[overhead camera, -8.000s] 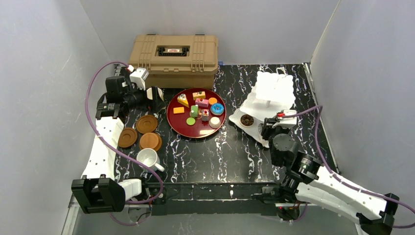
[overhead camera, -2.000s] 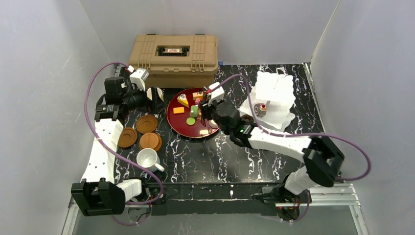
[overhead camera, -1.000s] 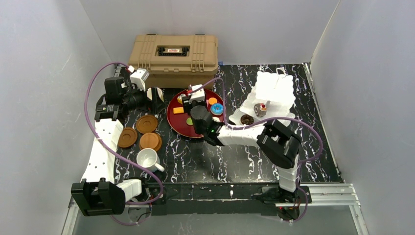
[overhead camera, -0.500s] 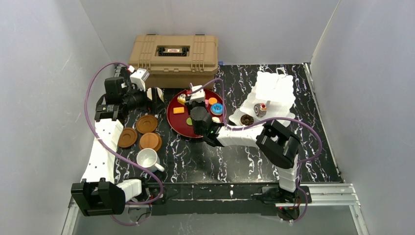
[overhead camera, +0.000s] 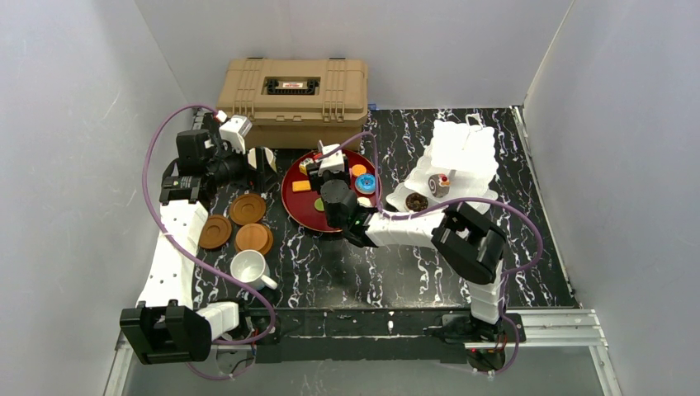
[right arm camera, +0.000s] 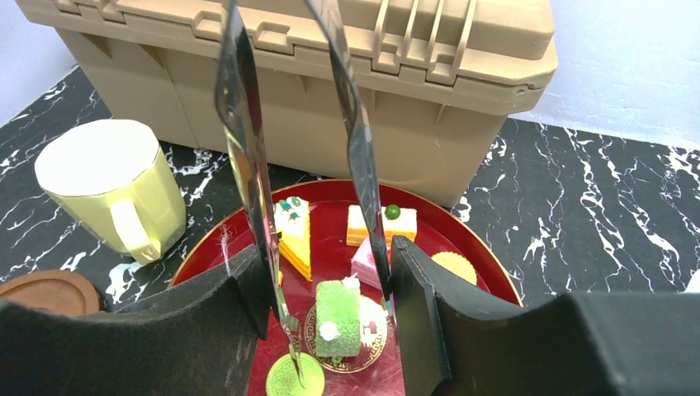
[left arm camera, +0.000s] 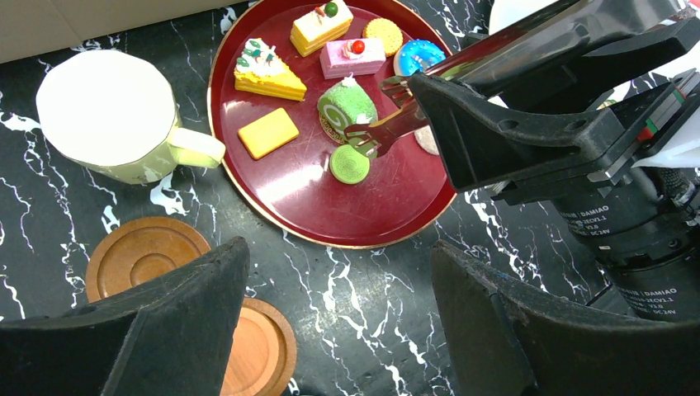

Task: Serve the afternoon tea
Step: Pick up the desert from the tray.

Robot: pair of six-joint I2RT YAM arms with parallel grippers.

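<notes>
With 12 o'clock at the far wall, the red tray (overhead camera: pixel 299 210) lies in the middle of the table (overhead camera: pixel 396 264). The right end effector (right arm camera: pixel 330 247) hangs over the tray. It has metal tongs (right arm camera: pixel 248 165) pressed between its fingers, and the two blades stand apart. The green roll (right arm camera: pixel 338 318) lies between the blade tips near the centre of the tray; I cannot tell if the blades touch it.

The left tip comes down at a green disc (right arm camera: pixel 289 381), at about 7 o'clock of the roll. A yellow wedge cake (right arm camera: pixel 295 235) is close behind the left blade, and a pink cake (right arm camera: pixel 366 262) is partly hidden by the right blade. A blue doughnut (left arm camera: pixel 417 58) lies toward the tray's 3 o'clock side. From above, the right arm crosses the tray's 4 o'clock edge and covers that part.

The left end effector (left arm camera: pixel 338 256) is wide open and holds nothing. It is beside the yellow mug (left arm camera: pixel 111 115), at 9 o'clock of the tray.

Three saucers (left arm camera: pixel 147 257) lie at 8 o'clock and the white mug (overhead camera: pixel 249 268) at 7 o'clock. The stand (overhead camera: pixel 462 153) is at 3 o'clock and carries a brown doughnut (overhead camera: pixel 417 201) and a small cake (overhead camera: pixel 437 183). The case (overhead camera: pixel 293 89) is at 12 o'clock.
</notes>
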